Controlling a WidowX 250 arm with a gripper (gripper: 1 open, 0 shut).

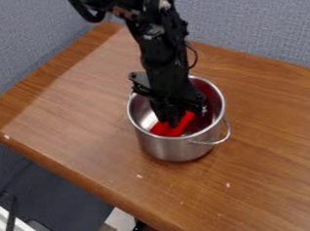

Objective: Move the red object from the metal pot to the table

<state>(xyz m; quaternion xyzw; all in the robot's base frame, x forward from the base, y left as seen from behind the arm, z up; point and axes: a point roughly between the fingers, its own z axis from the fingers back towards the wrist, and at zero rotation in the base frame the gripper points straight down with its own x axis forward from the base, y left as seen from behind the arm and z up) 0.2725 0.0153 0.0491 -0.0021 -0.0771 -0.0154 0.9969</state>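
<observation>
Two risks stand out as I reach into the shiny round stainless-steel pot (182, 149) with my black robot hand (174, 113): a poor grip and a dragged pot. The bright red rectangular block (177, 125) lies inside the pot, around my fingertips; the dark fingers hide the contact, so I cannot tell whether I am gripping it or merely near it. If I have only a corner, it could twist and drop back when I lift. The wall rises close around my hand, so a sideways pull could catch the rim or the wire loop handle at four o'clock (219, 137) and slide or tip the pot across the brown wood-grain worktop (271, 170). I can read no brand, label or writing anywhere
</observation>
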